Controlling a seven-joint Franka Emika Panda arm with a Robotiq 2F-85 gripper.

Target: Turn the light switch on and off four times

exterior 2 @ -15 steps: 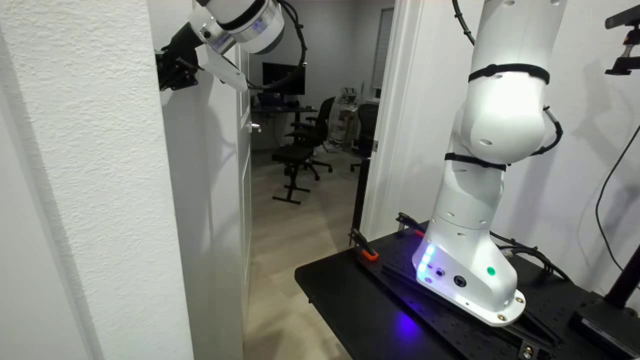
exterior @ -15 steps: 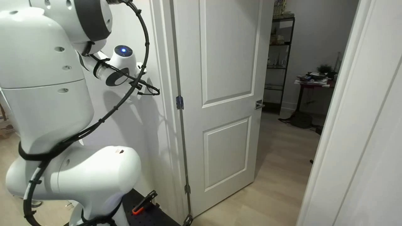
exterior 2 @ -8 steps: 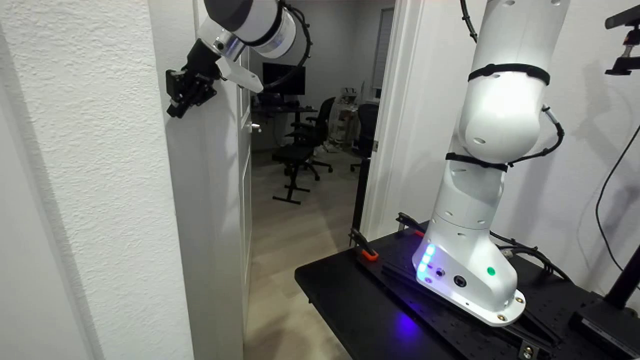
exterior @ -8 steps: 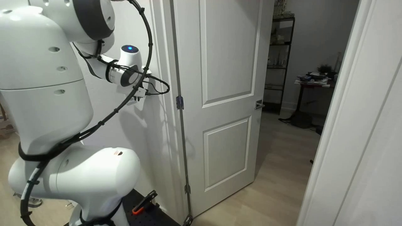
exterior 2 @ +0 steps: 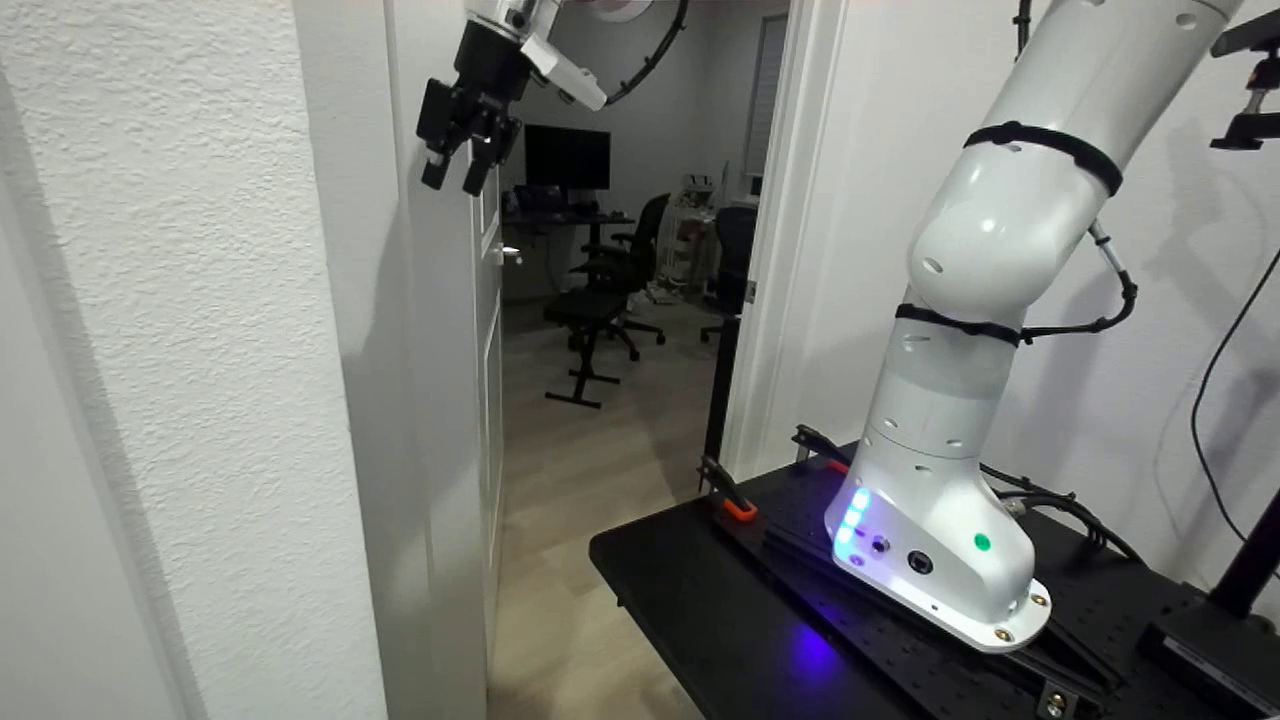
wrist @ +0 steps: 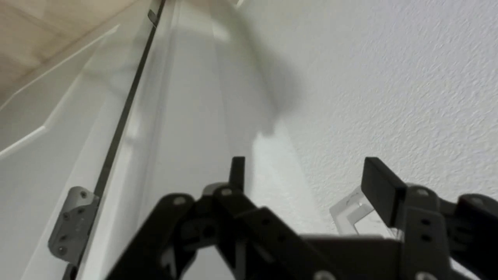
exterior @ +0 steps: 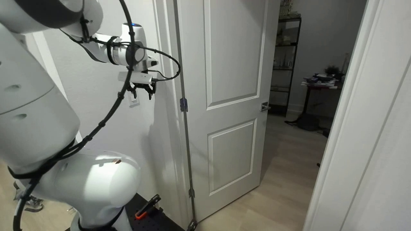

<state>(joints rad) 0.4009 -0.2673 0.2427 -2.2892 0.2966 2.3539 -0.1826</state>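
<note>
End effector [exterior: 142,97] spread, nothing pinched, up high past the counter's [exterior 2: 690,580] rounded corner. Light switch [wrist: 358,217] is on the wall [wrist: 408,97] beyond the counter's door-side edge; two clamps [exterior 2: 727,484] sit along that edge. Door [exterior: 231,64] ajar beside the wall. Black cable [exterior: 102,123] crosses right by the end effector. Switch partly hidden behind a finger [wrist: 383,190] in wrist view; position unreadable, gap hard to judge. Arm [exterior 2: 985,240] cut off up top in both exterior views. Desk clutter [exterior: 321,80] too dim to sort out.
</note>
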